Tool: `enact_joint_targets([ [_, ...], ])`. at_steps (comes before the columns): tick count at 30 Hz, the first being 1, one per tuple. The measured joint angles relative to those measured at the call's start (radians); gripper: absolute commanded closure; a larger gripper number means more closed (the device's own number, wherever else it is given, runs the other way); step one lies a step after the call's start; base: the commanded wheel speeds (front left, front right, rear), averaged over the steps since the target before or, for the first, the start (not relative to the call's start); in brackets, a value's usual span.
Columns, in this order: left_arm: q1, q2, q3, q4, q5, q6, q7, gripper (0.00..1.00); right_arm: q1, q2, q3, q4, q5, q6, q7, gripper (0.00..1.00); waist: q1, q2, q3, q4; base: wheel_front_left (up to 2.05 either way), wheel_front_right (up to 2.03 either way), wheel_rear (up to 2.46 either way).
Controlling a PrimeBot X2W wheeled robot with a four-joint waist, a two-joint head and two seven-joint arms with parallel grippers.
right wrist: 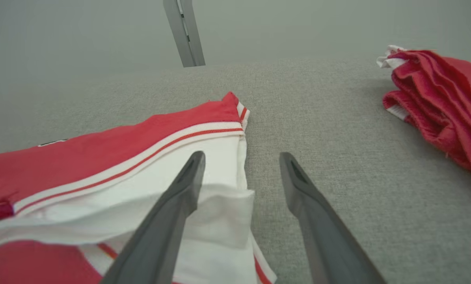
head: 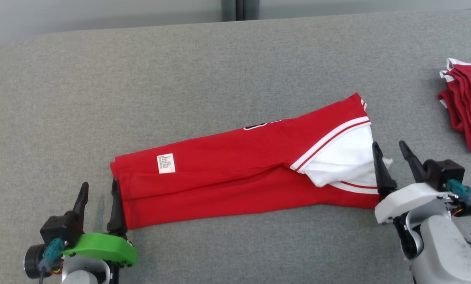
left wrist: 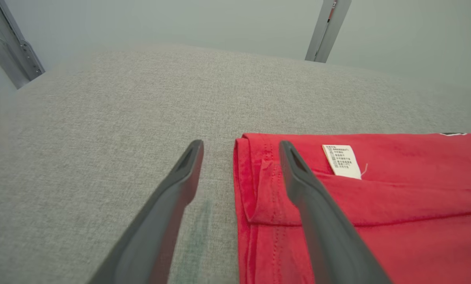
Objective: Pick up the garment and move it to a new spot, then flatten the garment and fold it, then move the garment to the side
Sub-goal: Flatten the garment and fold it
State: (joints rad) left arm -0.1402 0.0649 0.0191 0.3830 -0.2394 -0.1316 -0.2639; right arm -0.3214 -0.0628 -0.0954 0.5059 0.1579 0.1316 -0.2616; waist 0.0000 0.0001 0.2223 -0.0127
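The garment [head: 235, 173] is a red jersey with white trim, folded into a long band across the grey surface, a white care label [head: 166, 163] on top. My left gripper [head: 99, 191] stands open at its left end, one finger over the red hem [left wrist: 255, 177], the other over bare cloth. My right gripper [head: 391, 152] is open at the right end. One right finger [right wrist: 180, 197] lies over the white lining [right wrist: 219, 221], the other is off the fabric. Nothing is held by either gripper.
A pile of other red garments [head: 468, 106] lies at the far right, also in the right wrist view [right wrist: 440, 102]. The grey padded surface [head: 140, 79] stretches wide behind and left of the jersey. A metal post [right wrist: 184, 31] stands beyond the far edge.
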Motion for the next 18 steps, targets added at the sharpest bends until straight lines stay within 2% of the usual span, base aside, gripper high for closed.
enact_joint_targets([
  [3, 0.022, -0.011, -0.004, -0.037, 0.006, 0.000, 0.000, 0.00, -0.049, -0.021, -0.002, 0.014, -0.005, 0.000, 0.000, 0.00, 0.0000, 0.0000, 0.003, 0.015, 0.00, 0.00, 0.00],
  [8, 0.021, -0.014, -0.052, -0.055, -0.003, 0.000, 0.000, 0.00, -0.125, -0.047, 0.011, 0.147, -0.052, 0.000, 0.054, 0.00, 0.0000, 0.0000, 0.016, 0.044, 0.00, 0.00, 0.00],
  [13, -0.001, -0.015, -0.083, -0.058, -0.021, 0.000, 0.000, 0.00, -0.165, -0.036, 0.034, 0.276, -0.072, 0.000, 0.090, 0.00, 0.0000, 0.0000, 0.029, 0.073, 0.00, 0.00, 0.00],
  [14, -0.004, -0.015, -0.088, -0.059, -0.022, 0.000, 0.000, 0.00, -0.173, -0.031, 0.048, 0.293, -0.062, 0.000, 0.090, 0.53, 0.0000, 0.0000, 0.031, 0.078, 0.00, 0.00, 0.00],
  [15, -0.005, -0.015, -0.089, -0.060, -0.025, 0.000, 0.000, 0.00, -0.181, -0.028, 0.057, 0.308, -0.053, -0.001, 0.088, 1.00, 0.0000, -0.0001, 0.033, 0.081, 0.00, 0.00, 0.00],
  [18, -0.005, -0.015, -0.091, -0.063, -0.029, 0.000, 0.000, 0.00, -0.189, -0.039, 0.065, 0.339, -0.034, -0.001, 0.063, 1.00, 0.0000, 0.0000, 0.033, 0.081, 0.00, 0.00, 0.00],
])
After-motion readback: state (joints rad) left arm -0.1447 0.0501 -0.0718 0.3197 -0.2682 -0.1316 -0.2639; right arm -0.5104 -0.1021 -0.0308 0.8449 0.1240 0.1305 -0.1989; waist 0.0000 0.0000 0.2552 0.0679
